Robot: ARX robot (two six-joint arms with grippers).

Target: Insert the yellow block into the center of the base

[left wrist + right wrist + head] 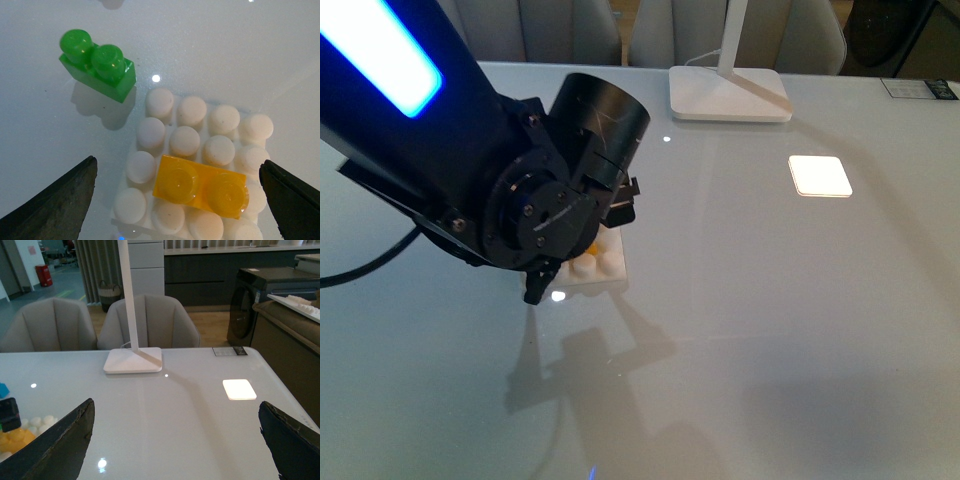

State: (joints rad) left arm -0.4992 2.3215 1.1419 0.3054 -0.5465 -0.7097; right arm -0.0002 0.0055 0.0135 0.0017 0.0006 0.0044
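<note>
The yellow block (200,186) lies on the white studded base (184,140), across the two middle studs of one inner row; I cannot tell if it is pressed down. My left gripper (177,161) is open above it, one finger on each side of the block, touching nothing. In the front view the left arm (535,205) hides most of the base (607,268); a sliver of the yellow block (590,247) shows. My right gripper (176,410) is open and empty over bare table, far from the base (37,422) and block (12,440).
A green two-stud brick (98,71) stands on the table just beside the base. A white lamp foot (730,95) stands at the back of the table. A bright square light patch (820,176) lies on the glossy white tabletop to the right. Chairs stand behind the table.
</note>
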